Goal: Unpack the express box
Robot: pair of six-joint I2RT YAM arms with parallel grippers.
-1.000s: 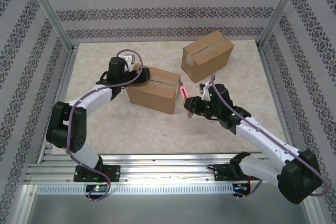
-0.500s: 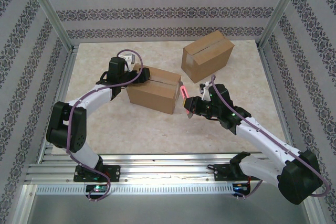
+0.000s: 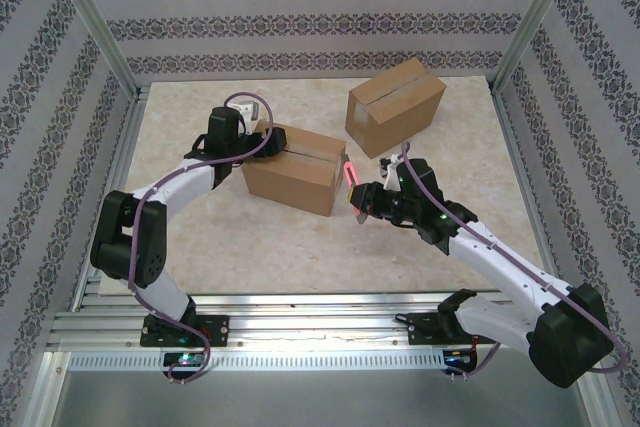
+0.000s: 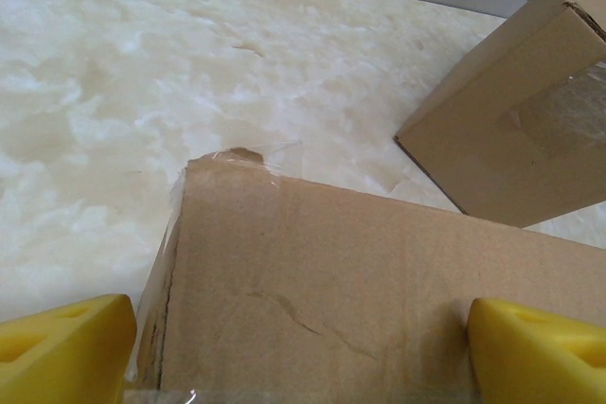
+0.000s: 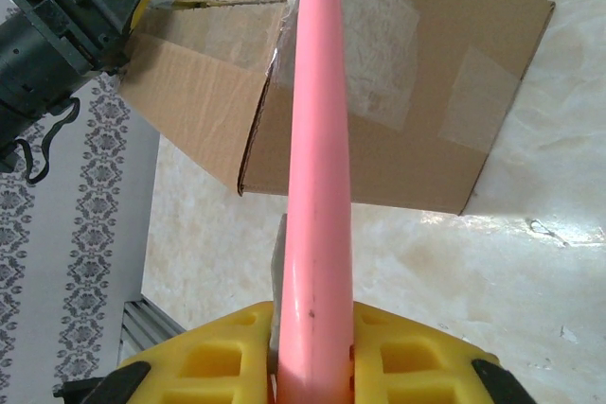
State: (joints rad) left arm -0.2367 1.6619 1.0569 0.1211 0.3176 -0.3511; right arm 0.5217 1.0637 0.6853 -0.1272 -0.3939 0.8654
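Note:
The closed cardboard express box (image 3: 295, 169) lies mid-table, its seams taped with clear tape. My left gripper (image 3: 272, 137) rests open on the box's top left end. In the left wrist view its yellow fingers (image 4: 66, 347) straddle the brown box top (image 4: 379, 281). My right gripper (image 3: 362, 199) is shut on a pink cutter tool (image 3: 349, 173), whose tip is up against the box's right end. In the right wrist view the pink tool (image 5: 317, 186) runs from the yellow jaws (image 5: 317, 333) up across the taped end of the box (image 5: 417, 92).
A second taped cardboard box (image 3: 395, 104) stands at the back right, also seen in the left wrist view (image 4: 530, 130). Aluminium frame posts and patterned walls enclose the beige table (image 3: 420, 257). Open surface lies in front of the boxes.
The right gripper has stayed still, keeping the pink tool's tip at the box's right end. The left arm has barely shifted.

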